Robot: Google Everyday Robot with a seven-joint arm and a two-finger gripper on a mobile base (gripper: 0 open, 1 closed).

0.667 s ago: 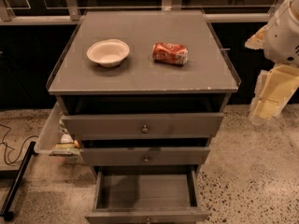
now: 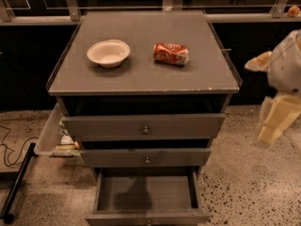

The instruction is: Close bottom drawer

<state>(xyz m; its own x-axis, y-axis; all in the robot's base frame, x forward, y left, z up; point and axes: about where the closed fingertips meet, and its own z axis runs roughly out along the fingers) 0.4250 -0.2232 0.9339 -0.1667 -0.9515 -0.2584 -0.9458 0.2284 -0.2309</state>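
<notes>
The bottom drawer [image 2: 146, 194] of the grey cabinet is pulled well out, showing its plain grey box interior; its front [image 2: 147, 217] lies at the bottom edge of the view. The two drawers above it, top [image 2: 143, 125] and middle [image 2: 146, 157], stand slightly out, each with a small round knob. My gripper [image 2: 275, 121] hangs at the right edge, beside the cabinet and about level with the top drawer, apart from all drawers. It looks pale and blurred.
On the cabinet top [image 2: 141, 79] sit a white bowl [image 2: 108, 52] and a red soda can [image 2: 170, 53] lying on its side. A clear bin [image 2: 55, 135] with items stands left of the cabinet. A black cable and pole [image 2: 14, 182] lie on the speckled floor at left.
The view has not shifted; the gripper at the right edge sits a little lower in the picture. The drawers, bowl and can have not moved.
</notes>
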